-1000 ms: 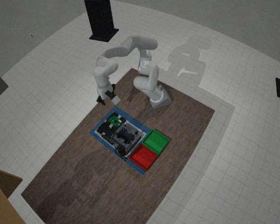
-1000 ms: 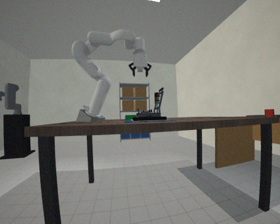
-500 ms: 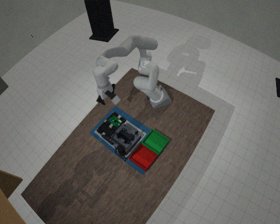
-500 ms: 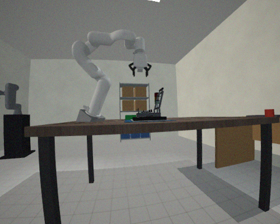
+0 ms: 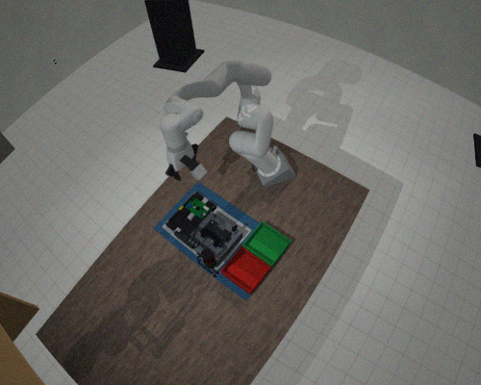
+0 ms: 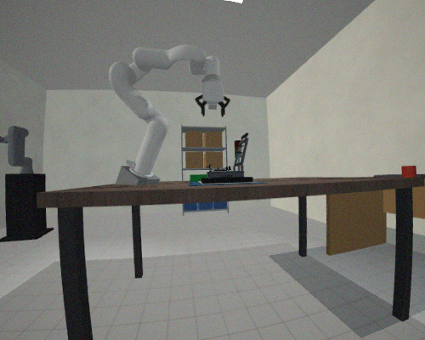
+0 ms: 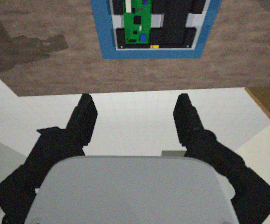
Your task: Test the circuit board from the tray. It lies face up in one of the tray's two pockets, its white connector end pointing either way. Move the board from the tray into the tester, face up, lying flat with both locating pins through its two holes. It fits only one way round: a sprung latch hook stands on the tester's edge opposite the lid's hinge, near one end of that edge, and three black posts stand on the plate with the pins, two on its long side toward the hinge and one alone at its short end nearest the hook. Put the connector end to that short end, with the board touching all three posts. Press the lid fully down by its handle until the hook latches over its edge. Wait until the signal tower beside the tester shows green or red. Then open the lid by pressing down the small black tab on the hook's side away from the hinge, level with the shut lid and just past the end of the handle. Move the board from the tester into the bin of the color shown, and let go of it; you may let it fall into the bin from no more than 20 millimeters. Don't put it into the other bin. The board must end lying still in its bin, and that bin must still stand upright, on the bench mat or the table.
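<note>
Task at start. Board point(image 5: 197, 206) sits in tray point(image 5: 177, 222) pocket, untouched. Gripper point(image 6: 212, 106) released, empty, high above counter point(image 5: 297, 231) edge, well apart from tray. Tester point(image 5: 220, 233) lid up. All steps left.

Top view is looking down from high above, far off, over the brown wooden table point(image 5: 129, 289). Exterior view is sitting low, near tabletop level, facing the table's side. Wrist view is pointing down past the black two-finger gripper point(image 7: 136, 120). All three are sharing the blue bench mat point(image 5: 169, 234).
</note>
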Tool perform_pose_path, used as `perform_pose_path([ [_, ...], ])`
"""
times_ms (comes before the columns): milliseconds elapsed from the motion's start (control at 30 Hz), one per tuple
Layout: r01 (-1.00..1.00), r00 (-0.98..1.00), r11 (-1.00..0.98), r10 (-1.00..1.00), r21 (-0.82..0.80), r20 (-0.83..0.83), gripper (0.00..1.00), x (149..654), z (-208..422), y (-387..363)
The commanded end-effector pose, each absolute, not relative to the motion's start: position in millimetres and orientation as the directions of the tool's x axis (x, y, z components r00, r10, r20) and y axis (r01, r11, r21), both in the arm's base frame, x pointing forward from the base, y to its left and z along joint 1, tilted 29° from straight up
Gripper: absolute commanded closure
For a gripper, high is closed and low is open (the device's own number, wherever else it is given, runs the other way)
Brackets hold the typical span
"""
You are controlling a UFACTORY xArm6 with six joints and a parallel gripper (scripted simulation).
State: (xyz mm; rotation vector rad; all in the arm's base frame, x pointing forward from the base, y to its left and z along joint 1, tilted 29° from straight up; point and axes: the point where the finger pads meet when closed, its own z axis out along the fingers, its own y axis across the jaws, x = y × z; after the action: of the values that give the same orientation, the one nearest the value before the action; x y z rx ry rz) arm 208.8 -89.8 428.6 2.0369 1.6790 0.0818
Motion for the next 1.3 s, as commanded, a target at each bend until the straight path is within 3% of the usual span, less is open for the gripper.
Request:
perform_pose_path([
  [0,0.904,0.24,-0.118,0.935,0.41,-0.26,0.0,209,430,-90],
  [867,0.904,0.24,-0.118,0.935,0.41,-0.26,0.0,211,424,-94],
  [1267,0.904,0.24,-0.118,0.935,0.41,-0.26,0.0,236,362,-117],
])
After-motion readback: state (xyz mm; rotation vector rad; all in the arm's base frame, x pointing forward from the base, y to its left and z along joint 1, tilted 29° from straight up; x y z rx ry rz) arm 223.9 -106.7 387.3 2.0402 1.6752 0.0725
